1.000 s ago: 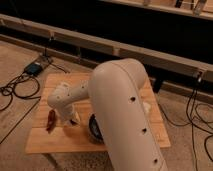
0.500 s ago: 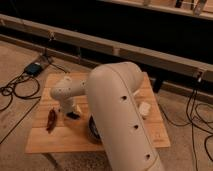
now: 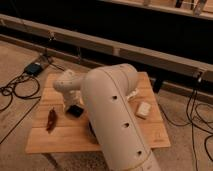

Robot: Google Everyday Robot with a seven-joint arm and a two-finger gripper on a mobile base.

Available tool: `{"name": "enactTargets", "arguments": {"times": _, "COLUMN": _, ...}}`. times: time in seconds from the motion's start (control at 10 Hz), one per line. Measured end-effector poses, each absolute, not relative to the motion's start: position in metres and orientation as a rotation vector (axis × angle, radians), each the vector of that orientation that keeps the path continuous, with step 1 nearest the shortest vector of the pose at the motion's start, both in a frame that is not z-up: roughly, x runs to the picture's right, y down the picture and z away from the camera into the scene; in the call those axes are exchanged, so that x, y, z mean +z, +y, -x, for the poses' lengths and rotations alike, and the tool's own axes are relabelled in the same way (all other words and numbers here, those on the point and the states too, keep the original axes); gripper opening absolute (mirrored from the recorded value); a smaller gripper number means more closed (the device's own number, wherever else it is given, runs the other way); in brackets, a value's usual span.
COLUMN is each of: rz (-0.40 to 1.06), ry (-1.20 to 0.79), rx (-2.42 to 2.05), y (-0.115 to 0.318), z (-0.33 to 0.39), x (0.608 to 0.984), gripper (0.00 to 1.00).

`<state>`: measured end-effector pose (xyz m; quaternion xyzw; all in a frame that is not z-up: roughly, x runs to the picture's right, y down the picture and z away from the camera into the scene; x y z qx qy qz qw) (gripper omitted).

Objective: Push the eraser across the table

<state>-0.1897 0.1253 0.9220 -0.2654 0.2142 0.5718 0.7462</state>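
Observation:
The table (image 3: 55, 140) has a light wooden plank top. The eraser (image 3: 75, 110), a small black block, lies on its left half. My gripper (image 3: 70, 102) hangs at the end of the white arm (image 3: 112, 107), just above and left of the eraser, touching or nearly touching it. The bulky arm covers the middle of the table.
A dark red pepper-like thing (image 3: 51, 120) lies left of the eraser. A cream-white block (image 3: 143, 109) sits on the right side. A black bowl (image 3: 91, 131) peeks out from behind the arm. Cables (image 3: 15, 92) and a small box (image 3: 34, 68) lie on the floor to the left.
My gripper has moved right and toward the back of the table. The eraser, partly hidden at first, now shows just right of the gripper and has shifted slightly with it.

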Motion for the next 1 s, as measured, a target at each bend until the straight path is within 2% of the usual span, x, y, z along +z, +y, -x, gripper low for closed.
{"name": "enactTargets", "arguments": {"times": 0.4, "rz": 0.517, "ry": 0.469, "rx": 1.220, "y": 0.070, "z": 0.182, "x": 0.935, "gripper": 0.65}}
{"name": "enactTargets", "arguments": {"times": 0.7, "rz": 0.469, "ry": 0.457, "rx": 1.221, "y": 0.033, "z": 0.179, "x": 0.931, "gripper": 0.65}}
{"name": "enactTargets", "arguments": {"times": 1.0, "rz": 0.447, "ry": 0.483, "rx": 1.268, "y": 0.040, "z": 0.185, "x": 0.901, "gripper": 0.65}}
